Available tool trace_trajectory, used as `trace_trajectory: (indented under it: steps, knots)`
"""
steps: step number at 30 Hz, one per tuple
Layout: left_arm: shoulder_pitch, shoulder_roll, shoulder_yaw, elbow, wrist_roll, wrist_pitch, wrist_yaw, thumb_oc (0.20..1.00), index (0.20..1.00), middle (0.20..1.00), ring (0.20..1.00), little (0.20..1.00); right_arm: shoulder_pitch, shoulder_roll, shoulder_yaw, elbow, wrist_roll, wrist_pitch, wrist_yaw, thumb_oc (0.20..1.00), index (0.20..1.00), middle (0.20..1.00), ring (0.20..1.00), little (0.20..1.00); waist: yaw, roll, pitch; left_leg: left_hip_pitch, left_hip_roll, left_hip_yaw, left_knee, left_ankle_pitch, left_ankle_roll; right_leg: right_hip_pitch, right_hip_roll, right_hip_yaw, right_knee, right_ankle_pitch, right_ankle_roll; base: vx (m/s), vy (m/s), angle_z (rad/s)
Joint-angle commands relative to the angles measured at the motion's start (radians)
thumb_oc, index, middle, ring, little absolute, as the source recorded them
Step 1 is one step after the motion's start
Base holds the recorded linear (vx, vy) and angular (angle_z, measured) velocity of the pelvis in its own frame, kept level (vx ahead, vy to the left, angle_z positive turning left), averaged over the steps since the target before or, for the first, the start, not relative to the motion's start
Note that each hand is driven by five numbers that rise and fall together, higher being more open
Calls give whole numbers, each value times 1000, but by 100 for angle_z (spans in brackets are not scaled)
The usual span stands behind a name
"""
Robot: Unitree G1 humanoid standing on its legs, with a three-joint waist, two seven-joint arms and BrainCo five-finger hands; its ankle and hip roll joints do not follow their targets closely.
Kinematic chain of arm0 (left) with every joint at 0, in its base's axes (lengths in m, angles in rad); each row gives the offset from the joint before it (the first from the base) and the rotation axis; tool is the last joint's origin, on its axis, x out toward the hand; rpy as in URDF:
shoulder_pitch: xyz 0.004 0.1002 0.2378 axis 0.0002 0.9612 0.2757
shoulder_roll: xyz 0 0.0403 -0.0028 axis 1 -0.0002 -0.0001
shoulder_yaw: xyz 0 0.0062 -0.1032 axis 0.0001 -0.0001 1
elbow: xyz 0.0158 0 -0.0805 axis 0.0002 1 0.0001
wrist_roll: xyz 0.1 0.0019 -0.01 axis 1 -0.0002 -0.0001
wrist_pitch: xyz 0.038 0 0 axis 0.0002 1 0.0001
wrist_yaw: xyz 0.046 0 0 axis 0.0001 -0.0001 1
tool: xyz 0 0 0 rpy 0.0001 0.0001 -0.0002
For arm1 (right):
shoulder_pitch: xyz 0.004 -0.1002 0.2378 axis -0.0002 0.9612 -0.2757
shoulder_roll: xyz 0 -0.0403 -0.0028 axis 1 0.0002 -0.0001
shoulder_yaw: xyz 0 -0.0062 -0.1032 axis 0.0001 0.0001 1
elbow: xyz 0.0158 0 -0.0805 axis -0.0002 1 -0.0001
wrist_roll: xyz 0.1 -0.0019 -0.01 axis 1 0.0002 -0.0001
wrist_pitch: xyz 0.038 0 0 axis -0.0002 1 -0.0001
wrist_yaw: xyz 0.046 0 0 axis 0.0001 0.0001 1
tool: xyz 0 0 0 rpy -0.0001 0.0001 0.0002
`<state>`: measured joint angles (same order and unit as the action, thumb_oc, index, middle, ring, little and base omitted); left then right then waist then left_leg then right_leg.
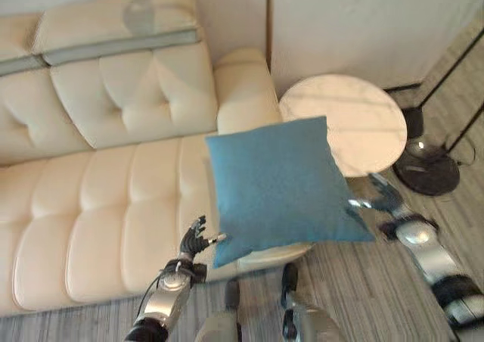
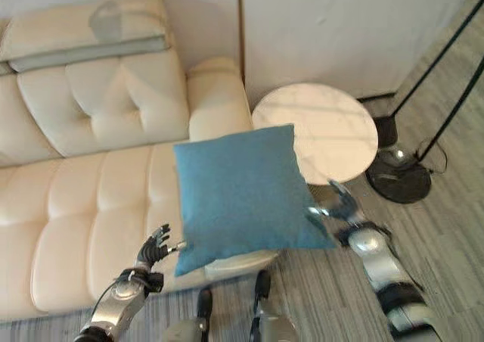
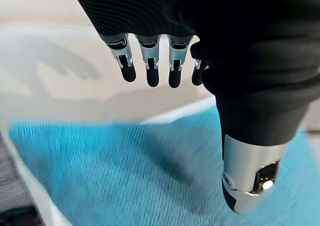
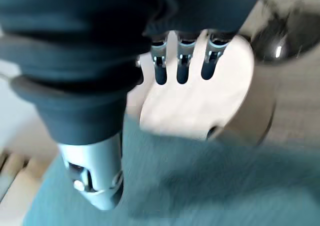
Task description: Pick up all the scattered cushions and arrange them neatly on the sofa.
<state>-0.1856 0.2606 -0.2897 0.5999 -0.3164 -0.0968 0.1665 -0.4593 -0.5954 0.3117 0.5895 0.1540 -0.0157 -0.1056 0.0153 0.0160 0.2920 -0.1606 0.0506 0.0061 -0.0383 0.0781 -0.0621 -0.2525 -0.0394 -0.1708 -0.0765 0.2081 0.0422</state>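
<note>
The cream sofa (image 1: 98, 198) carries a cushion lying askew on its right end, so as I read it the job is mid-way at best: the blue cushion (image 1: 276, 183) is resting there, its lower edge over the seat's front corner, not yet set straight. On the left, the left hand (image 1: 194, 240) is raised beside the cushion's lower left corner, fingers (image 3: 150, 68) straight and spread, released, thumb stretched over the blue cloth without pinching it. Across the cushion, the right hand (image 1: 384, 198) sits at the lower right corner, fingers (image 4: 182, 68) also extended and loose, clamping nothing; whether they touch the fabric I cannot tell. Behind it stands the round worktop (image 1: 363, 111), bare. Placing and squaring the cushion against the backrest looks like what remains.
</note>
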Motion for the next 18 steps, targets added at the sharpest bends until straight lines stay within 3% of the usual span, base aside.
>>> trace_trajectory:
  steps: [1,3,6,7,8,9,14,18]
  knots:
    - [-215,16,-48,85,-101,-65,60,1000,1000,1000,1000,1000,-199,7,103,87,82,-15,-38,1000,1000,1000,1000,1000,10,-26,19,-72,1,24,15,-2,-31,-50,-57,51,136,-157,74,-117,-6,7]
    - [-402,2,-103,159,-127,-64,87,1000,1000,1000,1000,1000,-360,79,189,153,114,-12,-58,1000,1000,1000,1000,1000,4,-16,59,-115,7,27,15,22,-42,-93,-58,49,143,-150,77,-99,10,10]
    - [-515,4,-135,199,-130,-62,97,1000,1000,1000,1000,1000,-432,113,234,158,129,-18,-60,1000,1000,1000,1000,1000,-4,-11,85,-141,10,26,11,40,-50,-120,-58,44,145,-142,79,-73,25,3]
    - [-547,5,-145,193,-129,-65,102,598,598,598,598,598,-442,134,244,142,147,-25,-63,429,429,429,429,429,-8,-8,93,-148,9,25,6,46,-52,-128,-58,45,143,-137,80,0,0,0]
    - [-547,5,-145,193,-129,-65,102,598,598,598,598,598,-442,134,244,142,147,-25,-63,429,429,429,429,429,-8,-8,93,-149,9,25,6,46,-52,-128,-58,45,143,-137,81,22,32,-1]
    - [-564,-6,-141,161,-131,-69,107,200,200,200,200,200,-419,168,235,110,168,-41,-66,200,200,200,200,200,-11,-3,97,-142,9,26,-8,53,-56,-121,-59,41,135,-138,82,42,34,0]
    - [-495,-12,-130,-28,-145,-102,123,200,200,200,200,200,-296,183,232,-75,122,-71,-41,200,200,200,200,200,-21,-10,83,-117,4,26,-31,46,-56,-96,-58,47,109,-136,89,56,46,2]
    - [-401,-3,-93,-172,-141,-122,115,200,200,200,200,200,-136,164,146,-235,103,-105,-19,200,200,200,200,200,-23,-23,43,-58,-1,42,-31,12,-47,-35,-63,52,84,-137,98,79,61,1]
